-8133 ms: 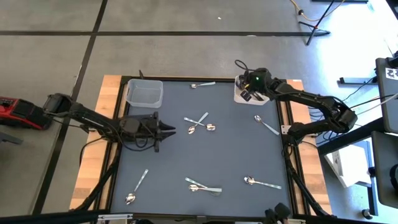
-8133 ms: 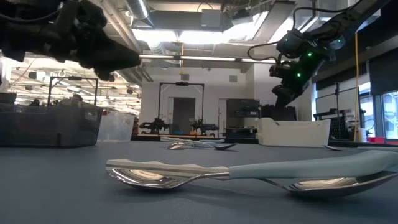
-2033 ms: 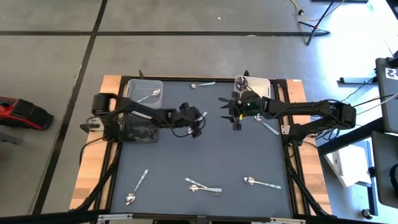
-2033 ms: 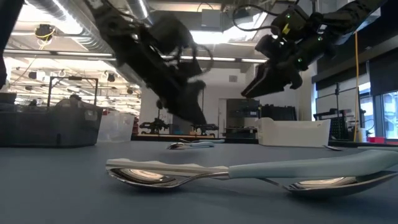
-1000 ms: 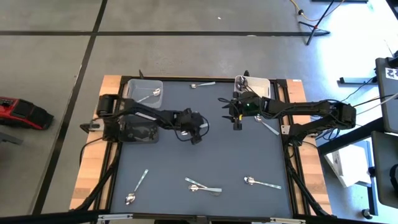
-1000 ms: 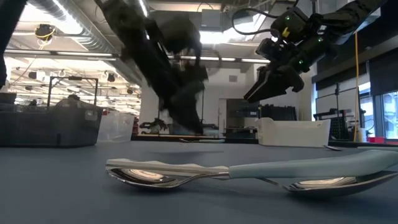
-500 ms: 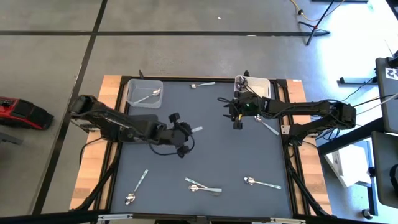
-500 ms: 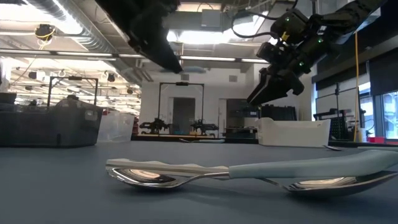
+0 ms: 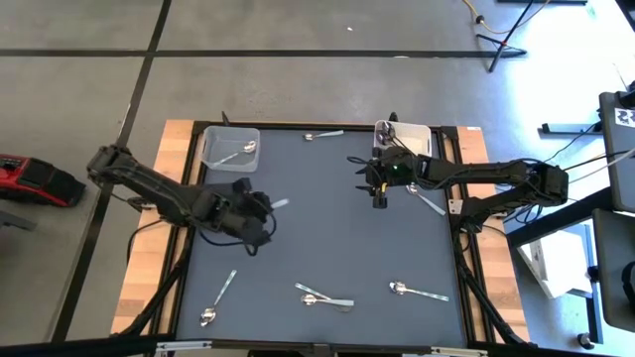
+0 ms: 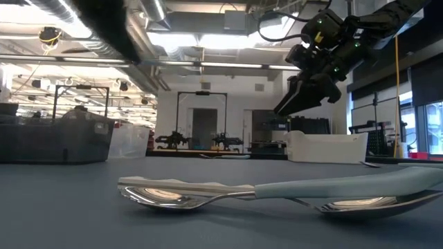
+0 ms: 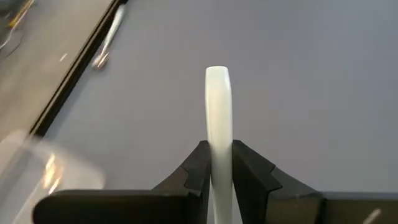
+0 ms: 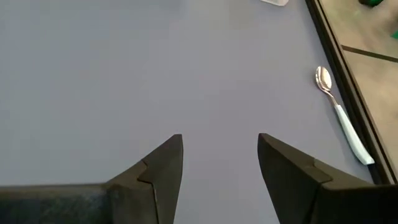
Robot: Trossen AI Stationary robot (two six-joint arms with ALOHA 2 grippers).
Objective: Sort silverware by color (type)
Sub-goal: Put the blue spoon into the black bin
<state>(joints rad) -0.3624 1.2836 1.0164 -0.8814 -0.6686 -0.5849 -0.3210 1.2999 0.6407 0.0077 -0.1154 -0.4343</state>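
Observation:
My left gripper point(image 9: 263, 206) is above the table's left half and is shut on a spoon with a pale handle point(image 9: 281, 203). The handle juts forward past the fingers in the left wrist view point(image 11: 217, 99); the bowl is hidden. My right gripper point(image 9: 377, 199) hovers open and empty above the far middle of the table, and also shows in the low view point(image 10: 294, 104). A clear bin point(image 9: 213, 159) at the far left holds one spoon point(image 9: 239, 154). A white bin point(image 9: 419, 131) stands at the far right. Other spoons lie flat on the mat. My left gripper pinches the spoon's pale handle point(image 11: 217, 142) between its two fingers, which lie along it. The handle's free end sticks out ahead of the fingertips, toward the table's right. The spoon is lifted clear of the table; the gripper body hides its bowl end.
Loose spoons point(image 9: 427, 200) lie at the far edge point(image 9: 322, 135), right of my right gripper, near left point(image 9: 220, 296), near middle as a crossed pair point(image 9: 322, 296) and near right point(image 9: 417, 291). The pair fills the low view's foreground point(image 10: 242, 190). The mat's middle is bare.
My left gripper has gone from the table's middle toward its left edge, carrying the pale-handled spoon clear of the mat. My right gripper has moved away from the white bin and is now open and nearly still.

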